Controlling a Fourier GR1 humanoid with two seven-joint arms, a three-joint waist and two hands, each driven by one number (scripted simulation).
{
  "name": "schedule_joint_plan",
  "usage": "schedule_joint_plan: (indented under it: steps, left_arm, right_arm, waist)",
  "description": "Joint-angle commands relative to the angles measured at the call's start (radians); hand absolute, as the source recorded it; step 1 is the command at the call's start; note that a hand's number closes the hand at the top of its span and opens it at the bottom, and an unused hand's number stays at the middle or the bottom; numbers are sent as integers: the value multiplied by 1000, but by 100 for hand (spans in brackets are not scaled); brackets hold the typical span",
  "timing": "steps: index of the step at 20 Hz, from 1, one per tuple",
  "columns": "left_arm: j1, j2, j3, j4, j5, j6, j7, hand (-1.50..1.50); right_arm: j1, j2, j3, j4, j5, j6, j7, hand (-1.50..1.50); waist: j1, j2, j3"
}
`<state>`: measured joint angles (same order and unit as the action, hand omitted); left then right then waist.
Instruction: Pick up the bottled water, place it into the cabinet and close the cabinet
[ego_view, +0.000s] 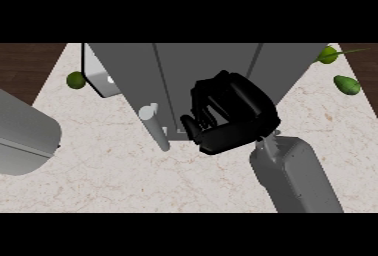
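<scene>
One view only, from the head, looking steeply down on the pale marbled worktop (111, 175). Set close above the grey cabinet (207, 65), its front filling the upper middle. Right forearm (295, 175) entering from the lower edge. No second view for sharing.
</scene>
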<state>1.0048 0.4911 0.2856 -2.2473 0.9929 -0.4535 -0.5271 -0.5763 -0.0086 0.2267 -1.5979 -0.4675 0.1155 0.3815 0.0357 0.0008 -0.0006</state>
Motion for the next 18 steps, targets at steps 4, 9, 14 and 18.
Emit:
schedule_joint_plan:
  steps: [4,9,14,18]
  left_arm:
    - [-14,-10,94,35,60,-54,62,-150]
    - [21,-25,121,8,85,-82,96,-150]
    - [-13,-9,143,61,134,-123,105,-150]
    - [24,-25,136,9,137,-119,138,-150]
  right_arm:
    - [-177,-19,-107,284,-12,128,-90,150]
    - [-207,-23,-121,390,1,196,-143,150]
    - [-314,7,-120,416,-17,120,-75,150]
    - [-336,7,-122,417,-102,168,-36,150]
  waist:
    - [-8,3,1]
    - [0,5,1]
    - [9,6,0]
    - [17,6,0]
